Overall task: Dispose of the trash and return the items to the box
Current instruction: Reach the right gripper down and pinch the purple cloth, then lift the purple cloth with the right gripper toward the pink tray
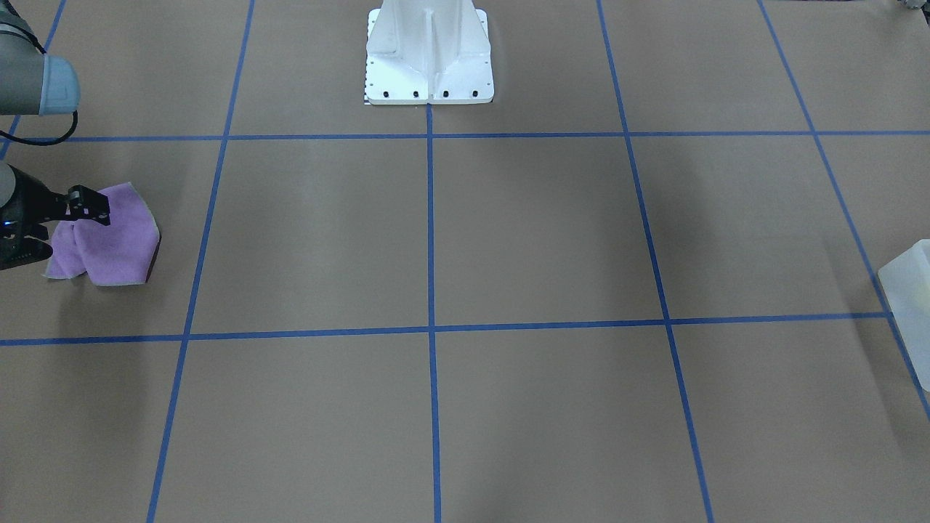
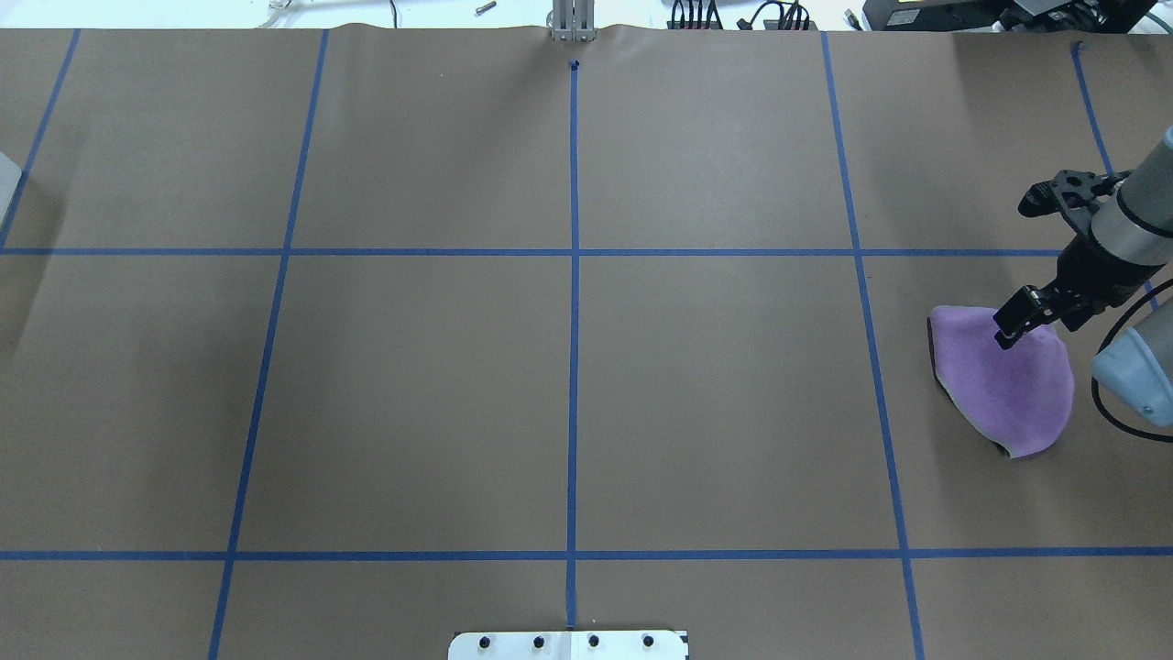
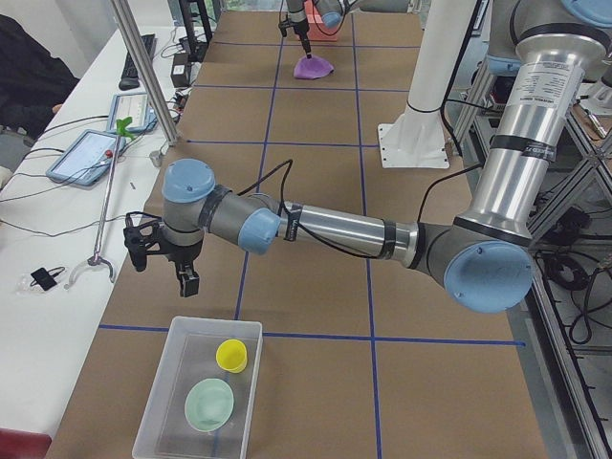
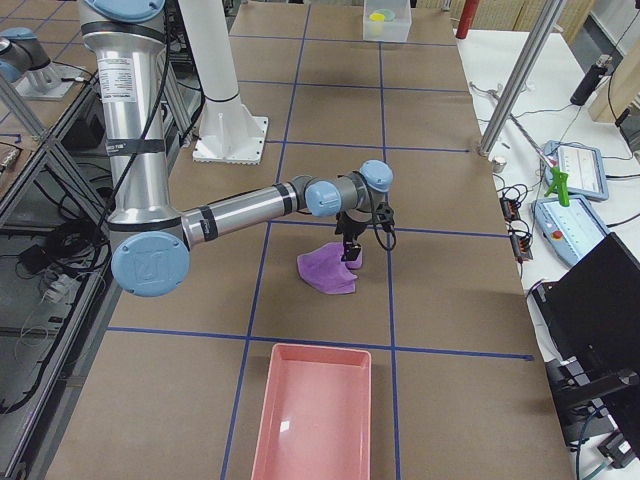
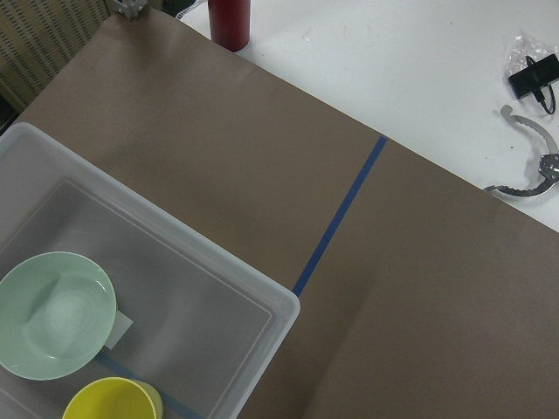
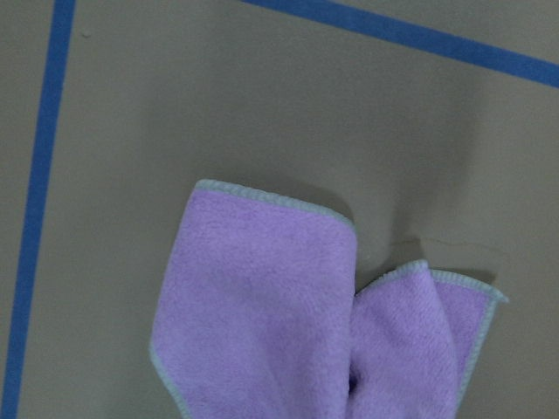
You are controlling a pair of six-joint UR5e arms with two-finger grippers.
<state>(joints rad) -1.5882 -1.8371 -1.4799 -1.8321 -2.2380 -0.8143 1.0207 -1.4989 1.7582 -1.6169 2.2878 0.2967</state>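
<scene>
At the table's left end: one box (image 3: 153, 406), translucent white plastic with rounded corners, standing on brown paper marked with blue tape lines. Contents: a yellow cup (image 3: 231, 354) and a pale green bowl (image 3: 210, 404), both upright on the box floor, the cup just beside the bowl. Left gripper (image 3: 163, 274): hangs above the paper near one short side of the box, outside it, fingers pointing down; how far open it is cannot be told (only the side view shows it, and the wrist camera catches no fingers). Toward the right end: one purple cloth (image 2: 1008, 380), folded over loosely, lying flat. Right gripper (image 2: 1020, 266): jaws spread wide, holding nothing, one finger over the cloth's edge and the other off it. Beyond the cloth: one pink tray (image 4: 262, 420), apart from it.
</scene>
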